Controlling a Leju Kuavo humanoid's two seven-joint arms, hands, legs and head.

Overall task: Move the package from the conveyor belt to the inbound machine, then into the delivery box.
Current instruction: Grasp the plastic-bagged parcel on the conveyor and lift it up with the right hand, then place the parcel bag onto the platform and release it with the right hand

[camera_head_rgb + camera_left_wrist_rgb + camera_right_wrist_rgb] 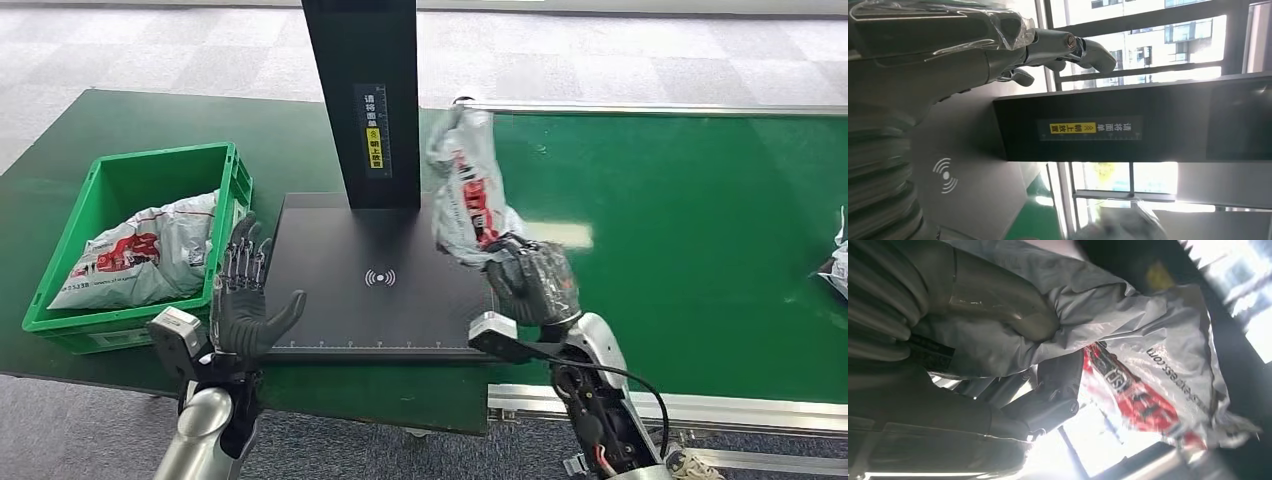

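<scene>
Evidently the right hand (pixel 533 283) has the package (pixel 468 190) firmly in its grasp; the fingers are wrapped round the lower end of the grey-and-red plastic mailer, so the bag stands up loosely above the hand, crumpled and leaning toward twelve o'clock; the right wrist view shows the thumb (pixel 998 305) pressed into the bunched film, which looks to me like a grip chosen to keep a floppy bag from slipping. The package hangs over the boundary between the conveyor belt (pixel 680 220) and the inbound machine (pixel 380 275), at about half past one from the machine's wireless mark; I judge it is in transit to the black platform, since the printed face needs to sit under the upright column (pixel 362 100) to be read. The left hand (pixel 243 300) waits at the platform's nine o'clock edge, palm up-turned toward the machine, fingers spread and straight, holding nothing; it seems parked there ready to take the bag onward. At nine o'clock from that hand sits the green delivery box (pixel 120 185), already holding another mailer (pixel 140 250); a further parcel (pixel 836 262) lies at the belt's far three o'clock edge. Lowering the limp bag flat is the tricky part.
</scene>
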